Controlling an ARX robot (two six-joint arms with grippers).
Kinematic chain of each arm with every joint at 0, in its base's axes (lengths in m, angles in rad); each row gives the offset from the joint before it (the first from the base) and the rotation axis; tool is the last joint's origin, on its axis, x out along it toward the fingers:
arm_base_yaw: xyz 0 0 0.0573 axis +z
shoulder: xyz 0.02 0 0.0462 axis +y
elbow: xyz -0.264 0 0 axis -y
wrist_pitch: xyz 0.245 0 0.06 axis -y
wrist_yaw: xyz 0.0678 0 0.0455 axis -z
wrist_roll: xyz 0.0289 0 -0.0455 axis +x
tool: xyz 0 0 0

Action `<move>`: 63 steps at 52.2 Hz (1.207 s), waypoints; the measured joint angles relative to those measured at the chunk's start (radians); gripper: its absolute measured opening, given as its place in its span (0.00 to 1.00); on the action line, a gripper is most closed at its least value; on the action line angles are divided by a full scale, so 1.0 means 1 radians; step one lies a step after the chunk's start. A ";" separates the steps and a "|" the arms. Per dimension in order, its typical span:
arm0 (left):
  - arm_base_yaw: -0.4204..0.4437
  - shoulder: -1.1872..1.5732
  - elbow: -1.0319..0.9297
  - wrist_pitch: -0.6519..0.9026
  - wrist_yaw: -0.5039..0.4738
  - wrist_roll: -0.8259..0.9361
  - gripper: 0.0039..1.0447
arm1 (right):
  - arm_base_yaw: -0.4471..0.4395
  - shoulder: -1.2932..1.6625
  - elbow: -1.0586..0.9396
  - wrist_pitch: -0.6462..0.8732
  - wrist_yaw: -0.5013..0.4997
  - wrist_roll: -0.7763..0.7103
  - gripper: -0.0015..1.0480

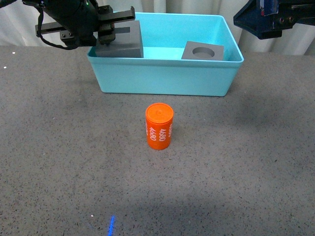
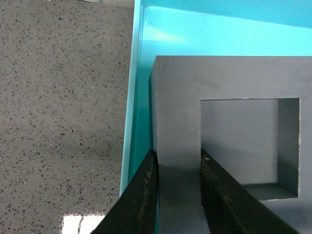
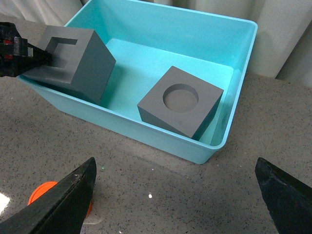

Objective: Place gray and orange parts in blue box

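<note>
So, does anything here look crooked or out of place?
The square-recess gray cube, gripped by the left gripper, looks tilted at the blue box's left end. The orange cylinder stands outside the box.

Front view: box (image 1: 162, 76) front wall hides the lower parts of square-recess cube (image 1: 125, 44) and round-recess cube (image 1: 203, 51). Left gripper (image 1: 106, 33) covers part of the former's top. Right arm (image 1: 275, 17) cut by the frame edge, a jaw finger in view.
Right wrist view: cylinder (image 3: 41, 191) mostly behind right fingers (image 3: 63, 200); marking unseen.
Left wrist view: square-recess cube cut off by the frame on two sides.
</note>
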 joint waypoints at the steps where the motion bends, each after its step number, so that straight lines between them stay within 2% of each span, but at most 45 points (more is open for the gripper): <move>1: 0.000 0.001 0.000 -0.001 0.000 -0.001 0.23 | 0.000 0.000 0.000 0.000 0.000 0.000 0.91; 18: 0.003 -0.021 -0.001 0.009 -0.018 -0.014 0.64 | 0.000 0.000 0.000 0.000 0.000 0.000 0.91; 30: 0.008 -0.142 -0.103 0.109 -0.030 -0.038 0.95 | 0.000 0.000 0.000 0.000 0.000 0.000 0.91; 40: 0.016 -0.356 -0.309 0.296 -0.061 -0.010 0.94 | 0.000 0.000 0.000 0.000 0.000 0.000 0.91; 45: 0.030 -0.520 -0.500 0.442 -0.062 0.008 0.94 | 0.000 0.000 0.000 0.000 0.000 0.000 0.91; 51: 0.047 -0.706 -0.740 0.540 -0.096 0.046 0.94 | 0.000 0.000 0.000 0.000 0.000 0.000 0.91; 63: 0.091 -0.935 -1.041 0.573 -0.133 0.055 0.94 | 0.000 0.000 0.000 0.000 0.000 0.000 0.91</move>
